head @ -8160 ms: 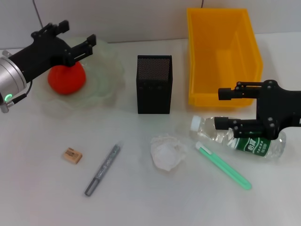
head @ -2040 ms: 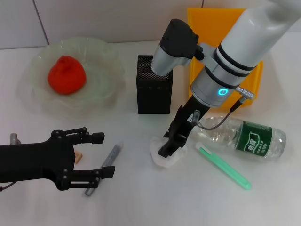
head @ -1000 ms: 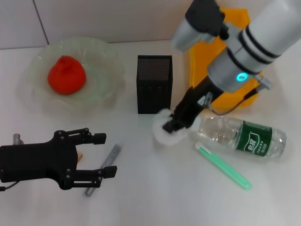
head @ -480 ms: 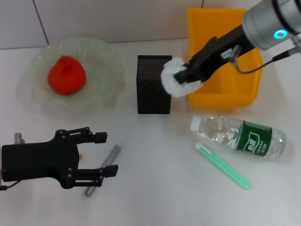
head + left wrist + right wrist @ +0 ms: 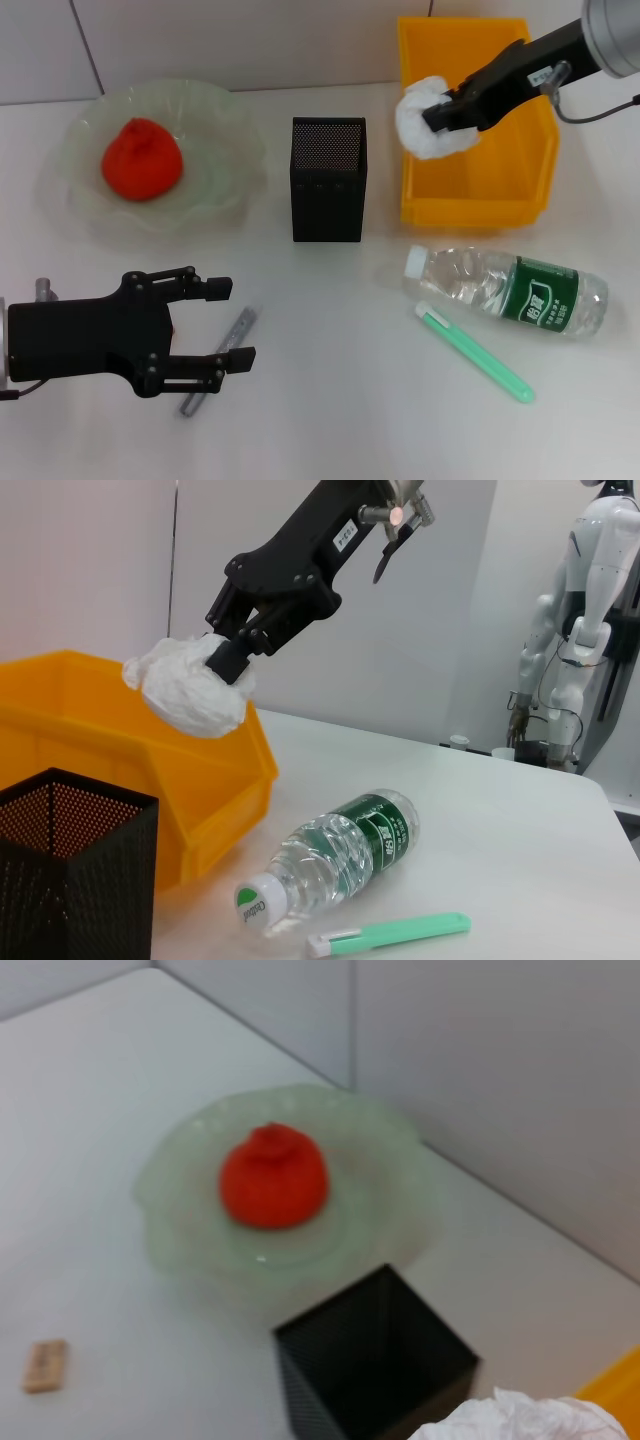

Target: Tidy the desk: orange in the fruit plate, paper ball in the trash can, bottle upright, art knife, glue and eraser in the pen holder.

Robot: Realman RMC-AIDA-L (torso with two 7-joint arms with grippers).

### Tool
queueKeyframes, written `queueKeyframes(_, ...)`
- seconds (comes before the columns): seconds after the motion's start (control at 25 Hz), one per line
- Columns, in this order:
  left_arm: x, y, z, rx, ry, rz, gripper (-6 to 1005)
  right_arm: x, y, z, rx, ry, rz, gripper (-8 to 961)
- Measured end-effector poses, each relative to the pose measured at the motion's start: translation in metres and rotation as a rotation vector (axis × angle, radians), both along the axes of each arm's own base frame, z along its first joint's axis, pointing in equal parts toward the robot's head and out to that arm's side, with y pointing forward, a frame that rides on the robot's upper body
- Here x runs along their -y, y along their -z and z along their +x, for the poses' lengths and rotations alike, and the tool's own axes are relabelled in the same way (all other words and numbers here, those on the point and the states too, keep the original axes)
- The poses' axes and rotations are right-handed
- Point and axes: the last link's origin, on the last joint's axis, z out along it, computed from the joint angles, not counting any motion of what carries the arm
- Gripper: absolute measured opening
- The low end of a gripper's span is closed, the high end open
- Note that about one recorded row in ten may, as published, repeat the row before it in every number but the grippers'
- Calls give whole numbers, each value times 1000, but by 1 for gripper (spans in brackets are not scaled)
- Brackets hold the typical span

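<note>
Crumpled white paper ball (image 5: 432,128) clenched in right tool (image 5: 447,115), above boxy yellow plastic trash can (image 5: 475,205).

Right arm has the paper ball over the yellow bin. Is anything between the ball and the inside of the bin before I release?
Nothing visible blocks it. The right gripper holds the paper ball above the near-left part of the yellow bin, whose interior looks empty. The ball sits close to the bin's left wall, so a release slightly farther in seems safer.
</note>
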Motion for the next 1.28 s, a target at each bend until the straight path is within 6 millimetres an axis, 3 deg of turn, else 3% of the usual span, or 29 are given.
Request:
queueKeyframes(0.44,-1,0,2,1,6,0,810,-10,-11,30,42,63,125,183)
queueKeyframes(0.84,-1,1,2,2,6,-1,809,-15,-8,51,48,119,156,205)
queueKeyframes(1.28,0,2,1,2,3,-10,808,-18,-11,56,38,134,185,229)
